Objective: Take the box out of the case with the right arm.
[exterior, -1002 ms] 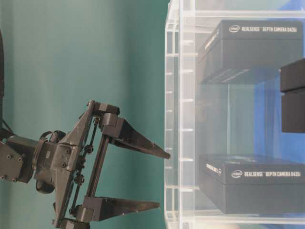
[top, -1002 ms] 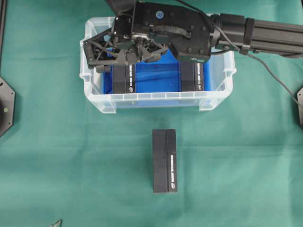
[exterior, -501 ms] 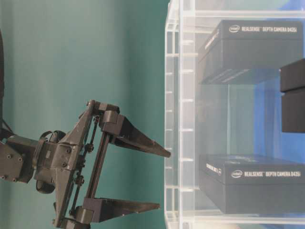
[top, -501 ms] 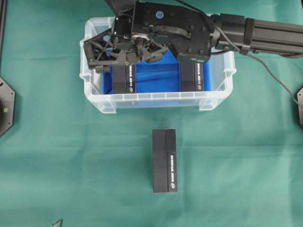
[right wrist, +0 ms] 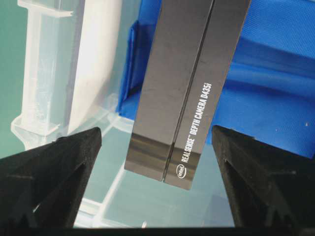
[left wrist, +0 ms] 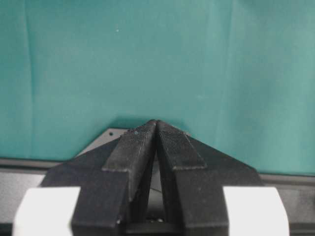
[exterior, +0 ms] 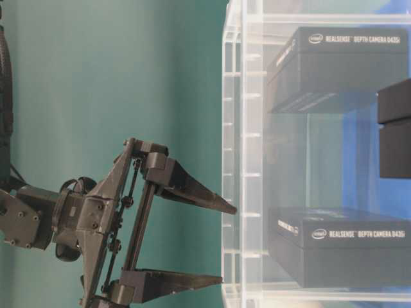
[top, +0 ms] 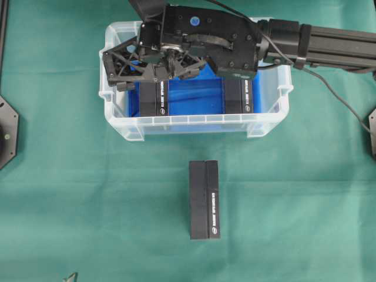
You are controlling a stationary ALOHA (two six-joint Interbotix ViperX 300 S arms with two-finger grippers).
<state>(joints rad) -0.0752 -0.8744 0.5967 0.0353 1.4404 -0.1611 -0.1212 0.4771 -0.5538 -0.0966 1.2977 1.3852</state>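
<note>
The clear case (top: 267,111) with a blue lining holds two black boxes. The left box (top: 154,98) lies under my right gripper (top: 154,75), which reaches in from the right on the long black arm (top: 329,41). In the right wrist view this box (right wrist: 189,83) shows between the two widely open fingers (right wrist: 59,167), which stand on either side of it without touching. From table level the right gripper (exterior: 228,245) is open with its tips at the case's rim (exterior: 226,128). My left gripper (left wrist: 156,124) is shut and holds nothing, over the green cloth.
A second box (top: 238,97) lies at the right end of the case, partly under the arm. Another black box (top: 204,200) rests on the green cloth in front of the case. A black cable (top: 341,97) trails off the arm. Black mounting plates (top: 7,132) sit at the left and right edges.
The right gripper has moved slightly closer to the case rim and its fingers have spread a little wider. The boxes have not moved.
</note>
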